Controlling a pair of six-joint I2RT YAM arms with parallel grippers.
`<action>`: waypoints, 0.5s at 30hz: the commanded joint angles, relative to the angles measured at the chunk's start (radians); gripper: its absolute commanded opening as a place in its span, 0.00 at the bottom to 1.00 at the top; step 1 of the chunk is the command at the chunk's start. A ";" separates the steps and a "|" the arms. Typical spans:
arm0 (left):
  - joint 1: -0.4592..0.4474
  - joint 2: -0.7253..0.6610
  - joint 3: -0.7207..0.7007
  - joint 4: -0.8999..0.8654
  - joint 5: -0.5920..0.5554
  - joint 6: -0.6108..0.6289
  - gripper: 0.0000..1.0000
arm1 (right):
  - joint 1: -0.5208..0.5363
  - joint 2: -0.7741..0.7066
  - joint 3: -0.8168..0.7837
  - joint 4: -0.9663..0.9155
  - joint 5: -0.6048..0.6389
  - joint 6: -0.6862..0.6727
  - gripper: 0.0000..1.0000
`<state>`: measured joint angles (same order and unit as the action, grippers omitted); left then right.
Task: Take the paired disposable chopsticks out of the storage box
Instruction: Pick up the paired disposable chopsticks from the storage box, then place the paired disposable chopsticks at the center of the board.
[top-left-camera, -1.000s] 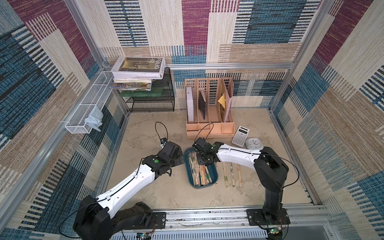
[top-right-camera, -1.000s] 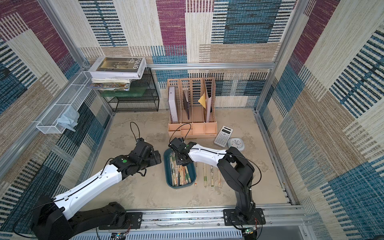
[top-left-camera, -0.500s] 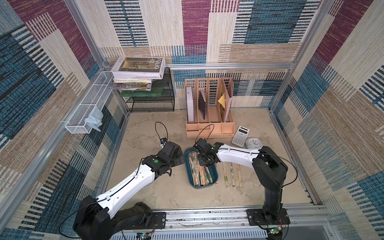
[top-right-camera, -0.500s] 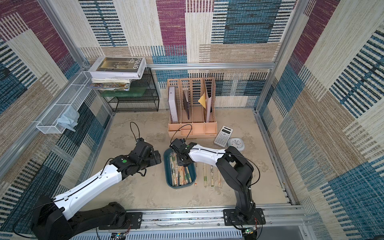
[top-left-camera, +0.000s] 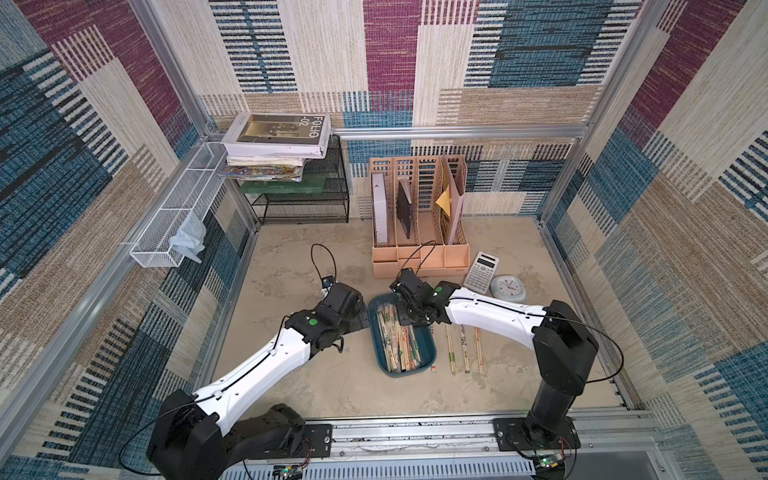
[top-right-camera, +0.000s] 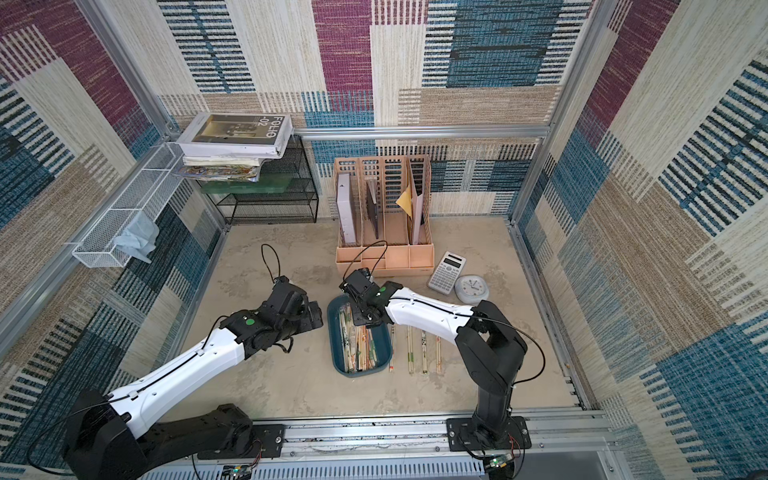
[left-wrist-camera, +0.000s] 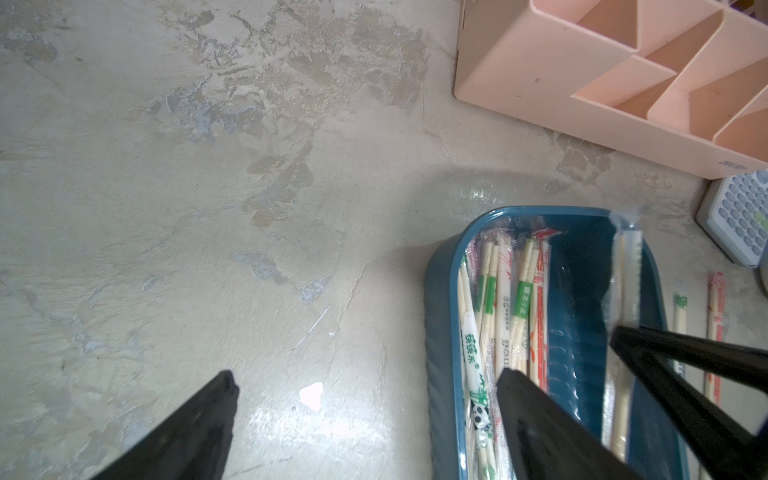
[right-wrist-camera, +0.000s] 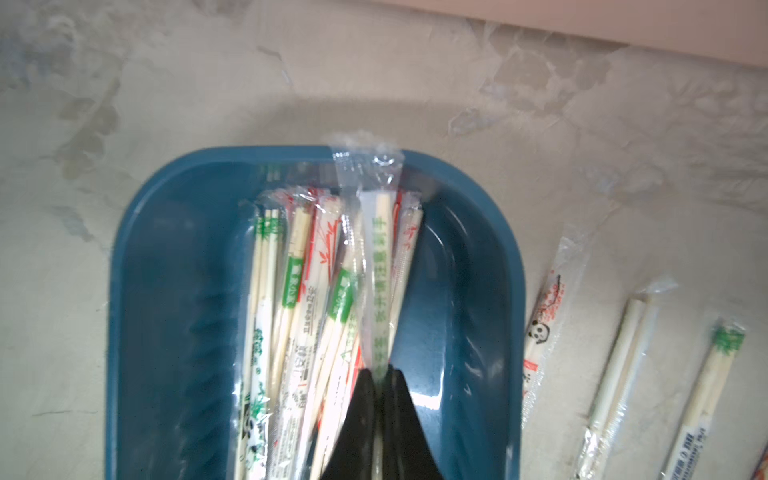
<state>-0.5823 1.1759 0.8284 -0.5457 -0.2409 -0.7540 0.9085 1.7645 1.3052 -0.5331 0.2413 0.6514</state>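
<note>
Pinching one pair of green-printed, clear-sleeved bamboo chopsticks (right-wrist-camera: 380, 270) between its black fingers, the right gripper (right-wrist-camera: 380, 374) is pressed together over the shallow dark teal-blue plastic storage box (right-wrist-camera: 137, 291). Seen from the right wrist, the sleeve runs straight out from the fingertips and its crinkled clear end overlaps the box's rim. From the left wrist, the same pair (left-wrist-camera: 621, 291) shows apart from the heap, over the bare side of the box floor.

The remaining sleeved chopstick pairs (right-wrist-camera: 299, 299), with green, orange-red and panda prints, lie lengthwise in a loose heap inside the box. Both top views show the box (top-left-camera: 405, 372) on the mottled beige table (top-left-camera: 291, 374) between the two arms. Four pairs (top-right-camera: 410, 349) lie side by side on the table just beside the box, on the right arm's side.

The left gripper (left-wrist-camera: 365, 374) is spread wide and holds nothing. It sits just beside the box on the other side, and in its wrist view one finger overlaps the box.

Behind the box stand a tall peach-coloured slotted file organiser (top-left-camera: 419, 257), a grey calculator (top-left-camera: 481, 272) and a round pale clock (top-left-camera: 508, 288). A black wire-mesh rack (top-left-camera: 303, 199) carrying a stack of books (top-left-camera: 276, 135) stands in the far corner.
</note>
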 joint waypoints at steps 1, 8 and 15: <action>-0.001 0.012 0.010 0.020 0.031 0.005 0.99 | 0.001 -0.042 0.011 -0.008 0.007 0.012 0.03; -0.029 0.057 0.031 0.050 0.071 -0.019 0.99 | -0.030 -0.170 -0.041 -0.019 0.020 0.017 0.03; -0.091 0.128 0.086 0.056 0.057 -0.018 0.99 | -0.165 -0.344 -0.240 -0.021 0.024 0.015 0.03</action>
<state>-0.6613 1.2892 0.8959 -0.5026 -0.1829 -0.7715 0.7910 1.4734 1.1194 -0.5331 0.2523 0.6628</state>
